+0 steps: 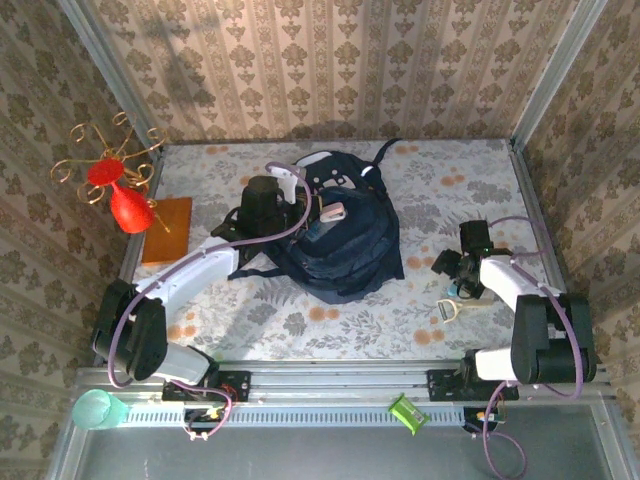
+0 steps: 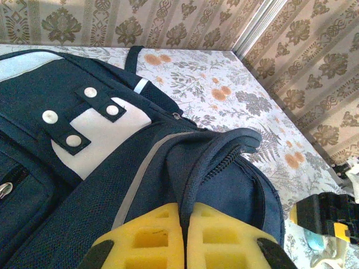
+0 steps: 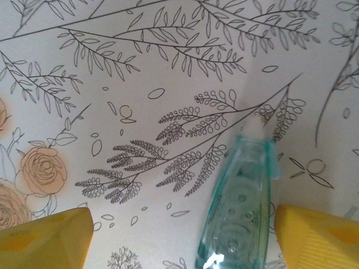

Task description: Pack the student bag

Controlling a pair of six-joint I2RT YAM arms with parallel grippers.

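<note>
The student bag (image 1: 340, 235), a dark navy backpack with white patches, lies in the middle of the table. My left gripper (image 1: 318, 214) reaches onto it from the left. In the left wrist view the yellow fingers (image 2: 151, 235) are pressed together on a fold of the bag's fabric (image 2: 193, 185) beside an open zip. My right gripper (image 1: 458, 272) hangs low over the tablecloth at the right, open. A clear teal plastic item (image 3: 241, 207) lies between its fingertips (image 3: 320, 235), closer to the right one and untouched. From above, the same teal item (image 1: 452, 308) lies near that gripper.
An orange flat board (image 1: 167, 228) and a red vase with a gold wire stand (image 1: 125, 205) sit at the left. A green object (image 1: 405, 412) and a teal cup (image 1: 92, 410) rest on the front rail. Patterned walls close in three sides.
</note>
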